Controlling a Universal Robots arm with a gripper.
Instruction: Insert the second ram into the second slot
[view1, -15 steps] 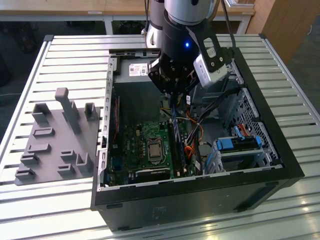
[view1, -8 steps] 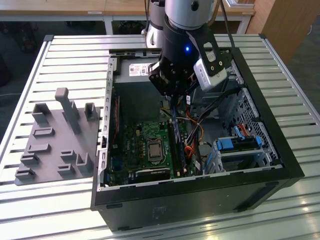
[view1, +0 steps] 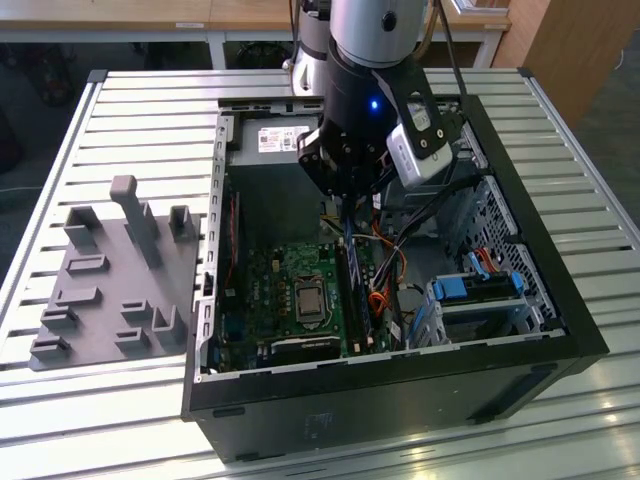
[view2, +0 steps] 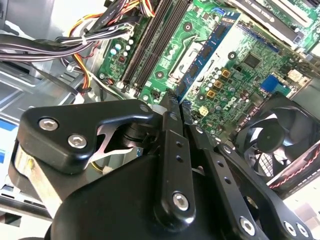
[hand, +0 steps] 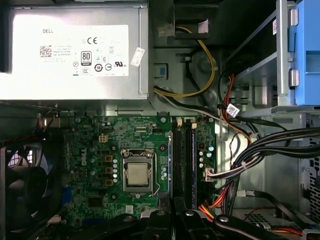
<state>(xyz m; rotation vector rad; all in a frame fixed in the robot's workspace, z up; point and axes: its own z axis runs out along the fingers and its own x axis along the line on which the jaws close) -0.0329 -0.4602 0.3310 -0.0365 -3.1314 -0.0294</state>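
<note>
"Has it got hold of anything?"

"Yes. The gripper (view2: 174, 101) is pinched tight on the blue ram (view2: 210, 50), held on edge over the motherboard (view2: 252, 62), its length running parallel to the dark slots (view2: 150, 45) beside it."

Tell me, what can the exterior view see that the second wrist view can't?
The exterior view gives you the grey tray lying on the slatted table, the whole case and the arm from outside. The second wrist view gives you a close look at the fingers shut on the ram, plus the fan. Both give you the motherboard, the slots and cables.
</note>
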